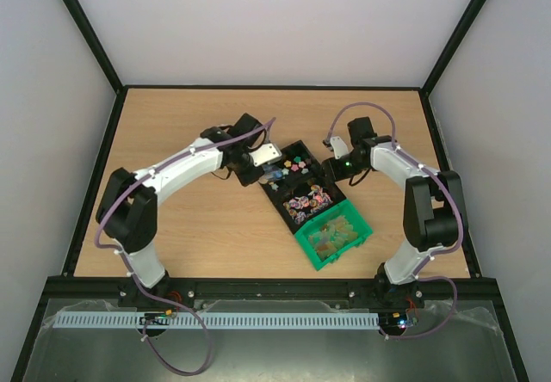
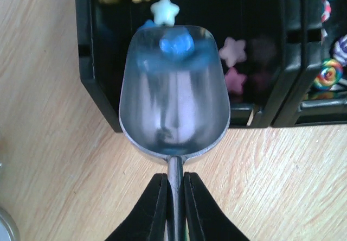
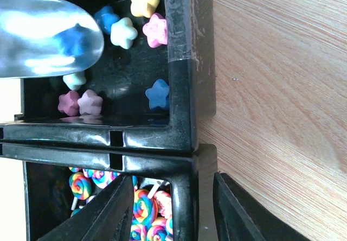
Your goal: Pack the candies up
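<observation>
The candies [image 3: 124, 32] are small star pieces in pink, yellow, blue and pale green, lying in a black bin [image 3: 181, 62], the far one of a row [image 1: 297, 160]. My left gripper [image 2: 174, 177] is shut on the thin handle of a metal scoop [image 2: 173, 105]. The scoop's bowl reaches over the bin's near wall [image 2: 97, 89] with one blue star [image 2: 176, 43] near its front lip. That scoop [image 3: 43, 35] also shows in the right wrist view. My right gripper [image 3: 172, 177] is open astride the side wall of the neighbouring black bin [image 3: 184, 197], one finger inside, one outside.
The neighbouring bin holds rainbow swirl lollipops [image 3: 143, 205]. A green bin [image 1: 357, 237] of pale tan pieces ends the row nearest the arms. Bare wooden table [image 1: 189, 227] lies on both sides, bounded by a black frame [image 1: 103, 141].
</observation>
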